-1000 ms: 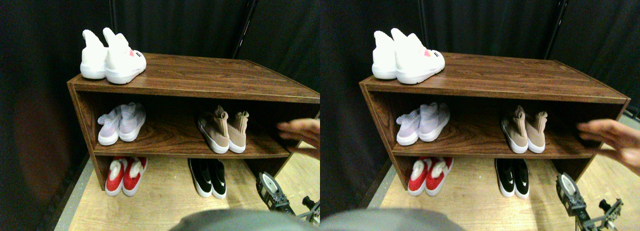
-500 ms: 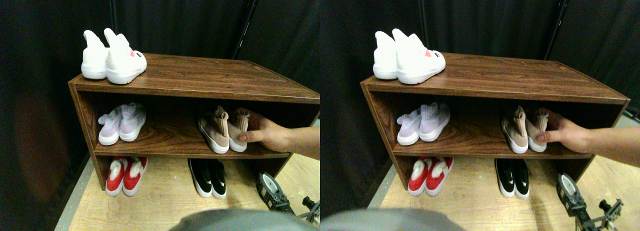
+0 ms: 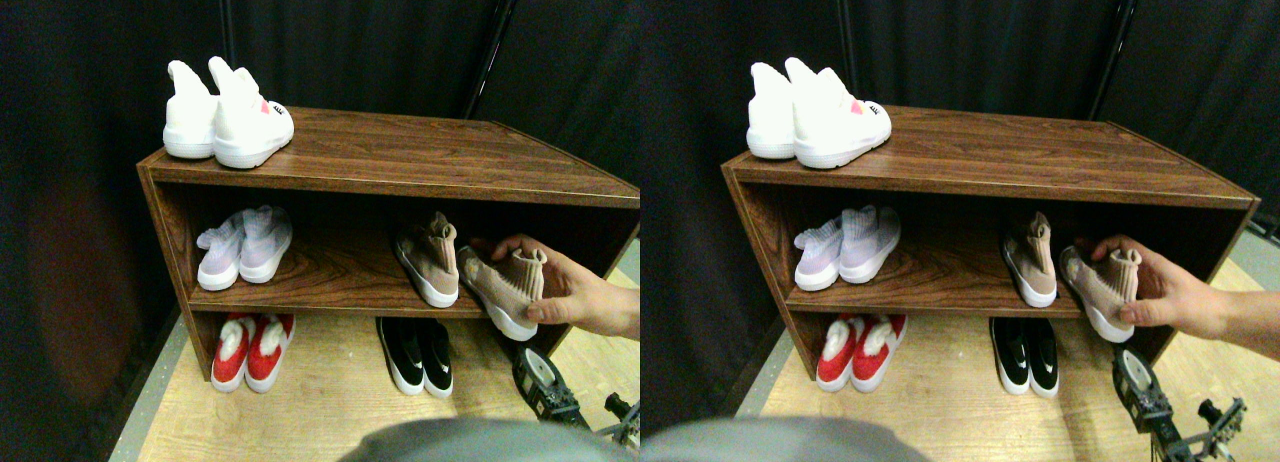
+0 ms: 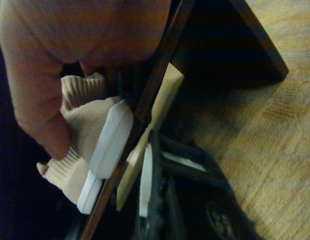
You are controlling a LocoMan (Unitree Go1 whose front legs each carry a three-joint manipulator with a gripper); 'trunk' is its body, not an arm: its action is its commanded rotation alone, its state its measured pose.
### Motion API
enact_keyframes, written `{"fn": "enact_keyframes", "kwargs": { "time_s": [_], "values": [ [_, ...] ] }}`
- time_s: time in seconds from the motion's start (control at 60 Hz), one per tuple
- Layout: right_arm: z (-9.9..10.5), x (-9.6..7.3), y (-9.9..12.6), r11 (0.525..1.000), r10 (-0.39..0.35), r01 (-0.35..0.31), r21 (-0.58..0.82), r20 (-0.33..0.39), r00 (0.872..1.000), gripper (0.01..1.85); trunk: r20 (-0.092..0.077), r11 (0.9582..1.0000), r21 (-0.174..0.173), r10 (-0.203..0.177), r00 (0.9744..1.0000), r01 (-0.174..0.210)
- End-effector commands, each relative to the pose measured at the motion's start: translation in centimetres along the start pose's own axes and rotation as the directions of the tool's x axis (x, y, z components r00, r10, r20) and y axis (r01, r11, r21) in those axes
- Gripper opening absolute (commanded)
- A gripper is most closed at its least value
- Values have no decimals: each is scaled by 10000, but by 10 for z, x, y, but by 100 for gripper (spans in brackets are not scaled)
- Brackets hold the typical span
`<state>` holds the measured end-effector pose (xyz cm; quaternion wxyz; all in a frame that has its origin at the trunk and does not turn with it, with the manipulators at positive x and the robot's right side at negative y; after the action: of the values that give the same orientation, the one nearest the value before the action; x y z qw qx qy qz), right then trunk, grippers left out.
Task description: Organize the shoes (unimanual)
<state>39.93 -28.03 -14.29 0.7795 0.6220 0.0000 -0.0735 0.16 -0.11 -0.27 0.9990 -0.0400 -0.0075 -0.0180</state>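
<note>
Tan knit shoe (image 3: 500, 287) tilted at the middle shelf (image 3: 330, 287) front edge, gripped by a person's hand (image 3: 570, 292); its mate (image 3: 428, 262) stands upright just beside. Reset step, by the look: robot idle, right gripper (image 3: 545, 377) low near the floor, jaws' opening not discernible. Next move must wait until the hand clears.

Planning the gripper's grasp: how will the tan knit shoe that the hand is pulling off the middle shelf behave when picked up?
The tan shoe probably flexes at the ankle: its ribbed knit cuff looks soft under the person's hand. The white sole looks firmer, likely the better place to grip. It seems light, since the hand holds it tilted past the shelf edge.
</note>
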Motion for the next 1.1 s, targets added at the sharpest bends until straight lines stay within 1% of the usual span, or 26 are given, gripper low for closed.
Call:
{"fn": "enact_keyframes", "kwargs": {
  "time_s": [0.017, 1.1],
  "values": [
    [-1, 0, 9, 9985, 554, -554, 56, 2, 9985, 6, 112, 10000, -49, 29, 9999, -29],
    [-1, 0, 9, 9985, 554, -554, 56, 2, 9985, 6, 112, 10000, -49, 29, 9999, -29]
  ]
}}
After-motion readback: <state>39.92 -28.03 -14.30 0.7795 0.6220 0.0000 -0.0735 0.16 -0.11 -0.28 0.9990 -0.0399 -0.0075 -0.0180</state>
